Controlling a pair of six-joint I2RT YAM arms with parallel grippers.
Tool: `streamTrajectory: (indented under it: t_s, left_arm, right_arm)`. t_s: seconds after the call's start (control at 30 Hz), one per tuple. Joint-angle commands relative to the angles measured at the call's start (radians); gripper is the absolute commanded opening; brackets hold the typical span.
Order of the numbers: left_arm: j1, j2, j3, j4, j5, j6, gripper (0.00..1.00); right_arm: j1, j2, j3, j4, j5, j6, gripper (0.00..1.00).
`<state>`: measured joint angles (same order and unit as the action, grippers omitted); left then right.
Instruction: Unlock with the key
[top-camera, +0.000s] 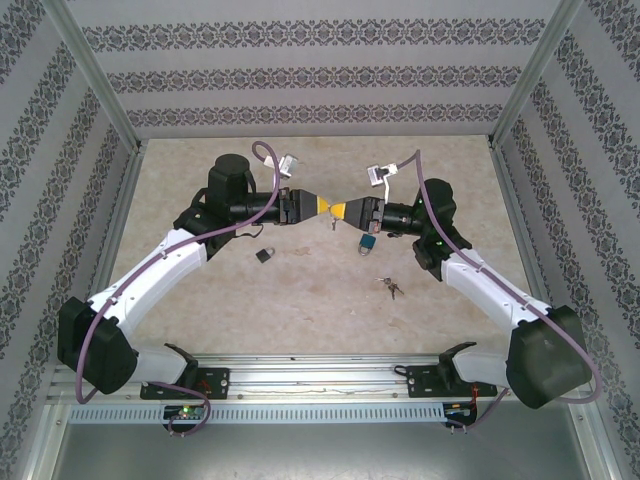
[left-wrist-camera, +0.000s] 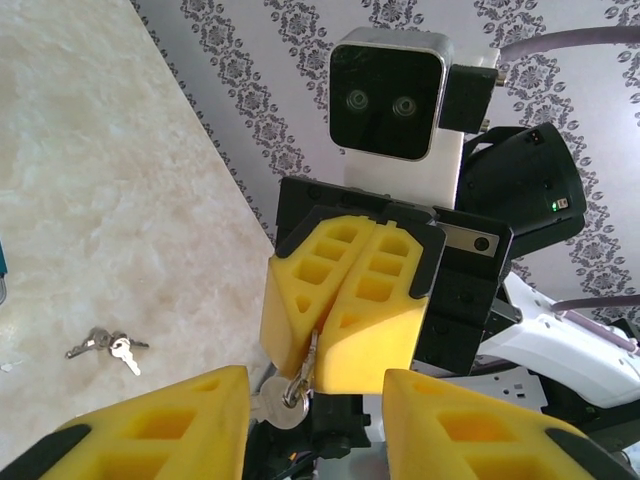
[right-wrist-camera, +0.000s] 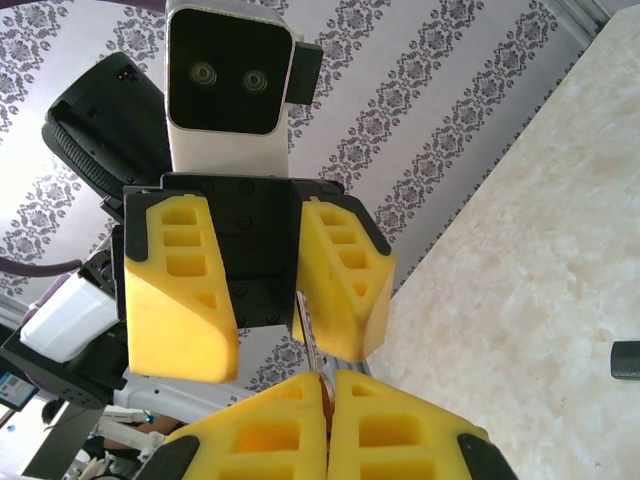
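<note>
Key (left-wrist-camera: 283, 405), thin silver metal on a small ring, is pinched in the right gripper (left-wrist-camera: 318, 365), whose ribbed yellow foam fingers press flat together. Its long axis follows the line between the two grippers, pointing toward the left gripper (right-wrist-camera: 275, 345), above the middle of the beige marbled table (top-camera: 300, 320). The left fingers stand moderately apart with the key beside one; whether they touch it I cannot tell. Both arms reach inward, wrists level, tip to tip. A dark padlock (top-camera: 266, 256) lies just below the left gripper, and a key bunch (top-camera: 390, 287) sits toward the near right.
</note>
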<state>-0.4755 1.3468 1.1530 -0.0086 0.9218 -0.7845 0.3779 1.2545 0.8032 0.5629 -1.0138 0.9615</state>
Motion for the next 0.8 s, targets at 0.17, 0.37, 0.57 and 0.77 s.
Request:
streamTrajectory:
  t_s: [0.17, 0.37, 0.57, 0.77]
  left_arm:
    - [0.003, -0.009, 0.016, 0.021, 0.01, 0.007, 0.46]
    - [0.002, -0.012, 0.017, 0.025, 0.008, 0.006, 0.33]
    - [0.003, -0.012, 0.011, 0.019, 0.011, 0.008, 0.15]
    - [0.003, -0.01, 0.01, 0.005, -0.012, 0.018, 0.0]
  right_arm:
    - [0.013, 0.009, 0.036, -0.024, -0.044, -0.033, 0.0]
    - [0.014, -0.001, 0.036, -0.058, -0.041, -0.053, 0.0]
    - [0.013, 0.0, 0.039, -0.057, -0.032, -0.051, 0.0]
    - [0.01, -0.002, 0.037, -0.046, -0.033, -0.041, 0.05]
